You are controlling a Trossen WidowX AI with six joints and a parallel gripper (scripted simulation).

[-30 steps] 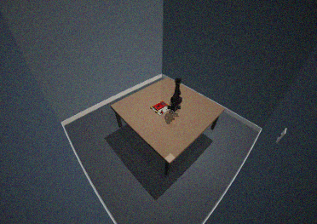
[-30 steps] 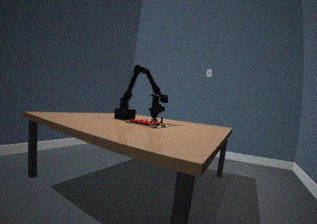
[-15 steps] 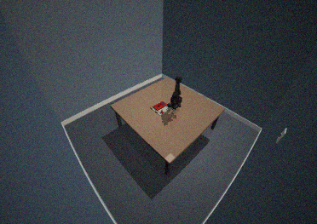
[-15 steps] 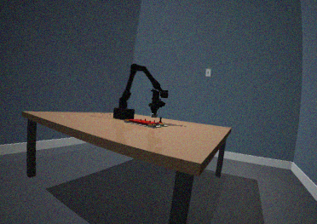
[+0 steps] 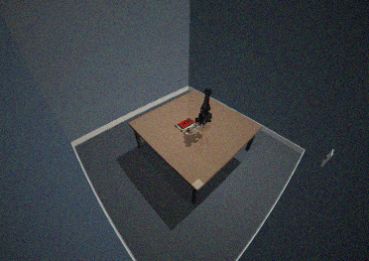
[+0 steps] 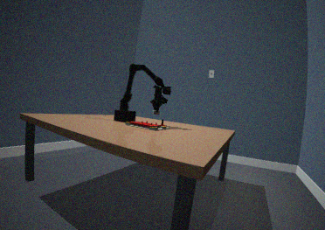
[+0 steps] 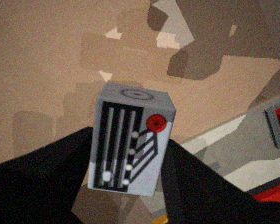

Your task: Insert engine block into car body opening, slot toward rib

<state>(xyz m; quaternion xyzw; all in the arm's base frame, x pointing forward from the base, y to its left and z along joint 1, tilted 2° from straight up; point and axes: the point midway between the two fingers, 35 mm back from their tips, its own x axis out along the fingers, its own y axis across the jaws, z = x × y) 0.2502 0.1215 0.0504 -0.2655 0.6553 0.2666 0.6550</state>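
Note:
My gripper is shut on the engine block. The engine block is a grey box between the two black fingers in the wrist view, with black-and-white stripes and a red round cap on the face toward the camera. In the exterior view the gripper points down and holds it above the table, clear of the surface. The car body is red with grey and white parts; in the wrist view it lies at the right and lower right, partly behind the right finger. I cannot make out its opening or rib.
The wooden table bears the car body and the arm's base. A thin dark upright piece stands at the car body's right end in the exterior view. Shadows fall on the table beside the car body.

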